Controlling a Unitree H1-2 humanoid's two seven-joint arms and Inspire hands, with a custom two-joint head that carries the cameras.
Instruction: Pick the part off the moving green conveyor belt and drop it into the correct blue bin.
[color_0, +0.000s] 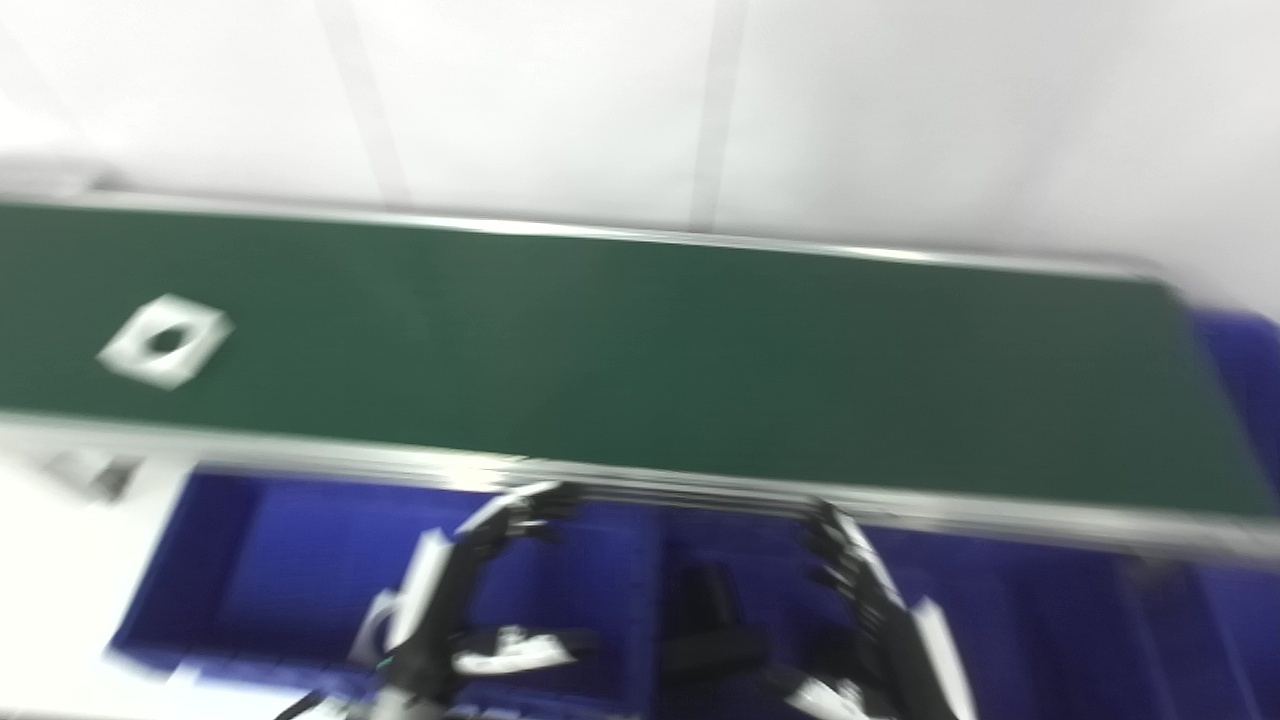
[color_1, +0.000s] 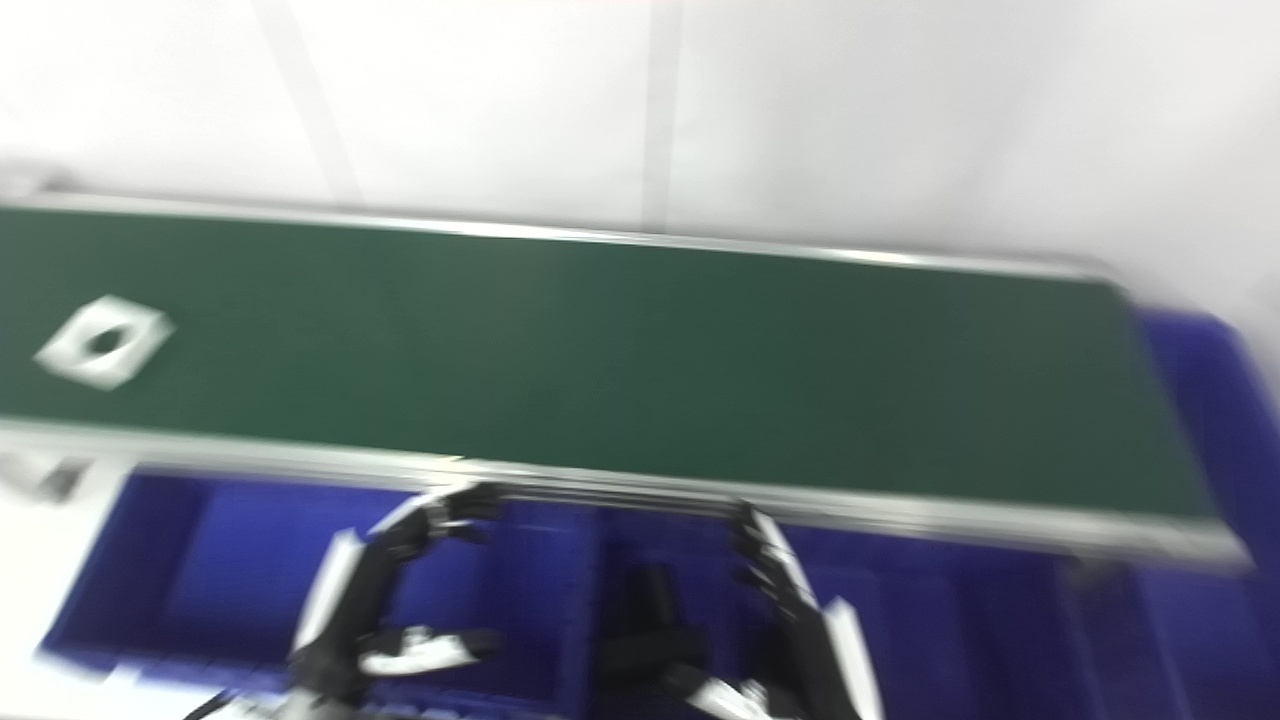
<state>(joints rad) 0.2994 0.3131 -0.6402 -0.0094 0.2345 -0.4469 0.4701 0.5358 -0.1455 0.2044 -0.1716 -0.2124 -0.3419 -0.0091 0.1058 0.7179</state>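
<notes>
One part (color_0: 165, 340) lies on the green conveyor belt (color_0: 640, 360), far toward its left end and nearer the belt's front rail than its back one. It is a flat, pale, square plate with a dark hole in its middle, lying flat and turned so that its corners point along and across the belt, like a diamond; being square, it shows no clear long axis. Motion blur softens its edges.

In front of the belt sits a row of blue bins, and how many there are cannot be told through the blur. The left bin (color_0: 250, 560) holds a pale part with a round hole, partly hidden behind the left hand. The next bin (color_0: 740, 560) holds one dark, blocky object (color_0: 710, 625) whose shape is too smeared to name. Another blue bin (color_0: 1240, 350) stands past the belt's right end.

Two hands hover over the bins, well apart from the part. The left hand (color_0: 470, 590) is partly closed, holding nothing. The right hand (color_0: 860, 590) is released and likewise empty.
</notes>
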